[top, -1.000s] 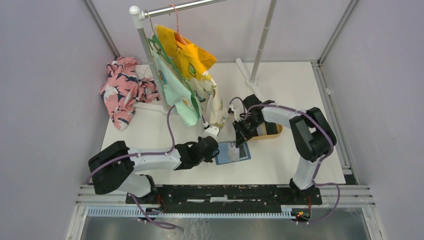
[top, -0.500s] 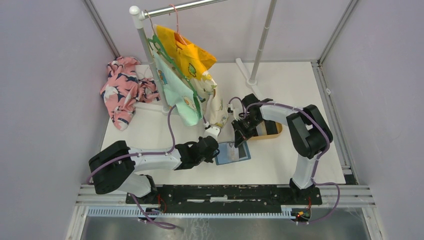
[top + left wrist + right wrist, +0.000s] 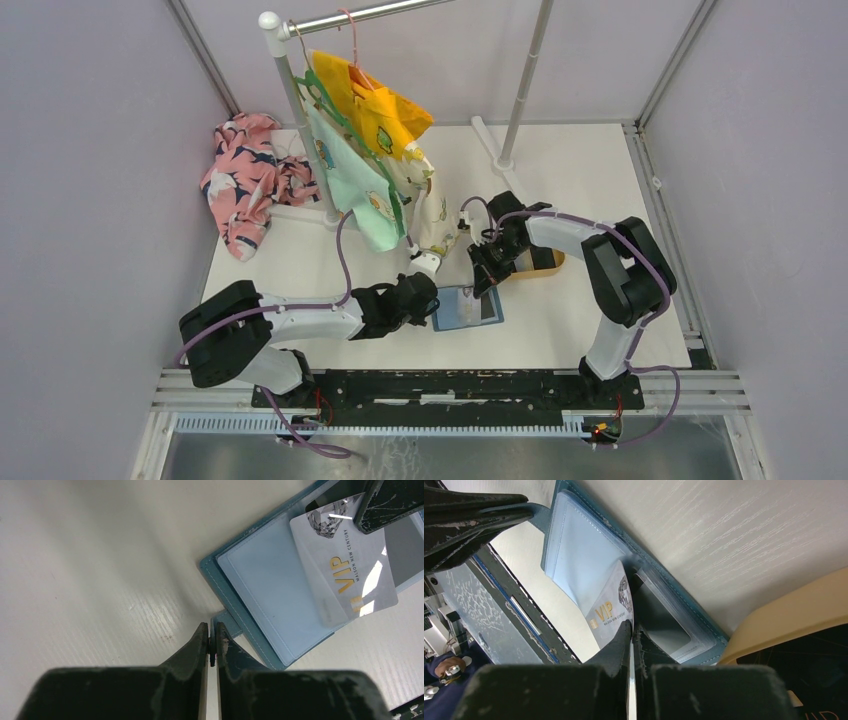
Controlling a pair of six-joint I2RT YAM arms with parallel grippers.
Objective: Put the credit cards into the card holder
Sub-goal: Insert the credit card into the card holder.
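Top external view: the teal card holder (image 3: pixel 467 308) lies open on the white bench (image 3: pixel 580 170), between the two arms and just in front of the tan oval tray (image 3: pixel 553 266), which has something black in it. Farther back stands a clothes rack (image 3: pixel 296 105) with a yellow garment (image 3: pixel 380 105) and a mint one (image 3: pixel 350 185) hung on it. A pink floral cloth (image 3: pixel 240 180) lies heaped at the bench's left rear.

From the left wrist, the left fingers (image 3: pixel 192 652) stand almost together, pinched on the snap tab at the holder's edge and pinning it against the bench. The light-blue slot panel faces up beside them.

A credit card (image 3: pixel 345 575), printed with a gold "VIP" and a diamond picture and washed grey by glare, lies slanted across that panel, near the fold. From the right wrist, the right fingers (image 3: pixel 616 645) are closed narrowly on the card's near end, holding it tilted, with its far end down against the holder's inside. One long edge of the card meets the light-blue pocket. I cannot tell whether it has gone into the slot. The other half of the holder, with a clear window pocket, lies next to the tray's rim.
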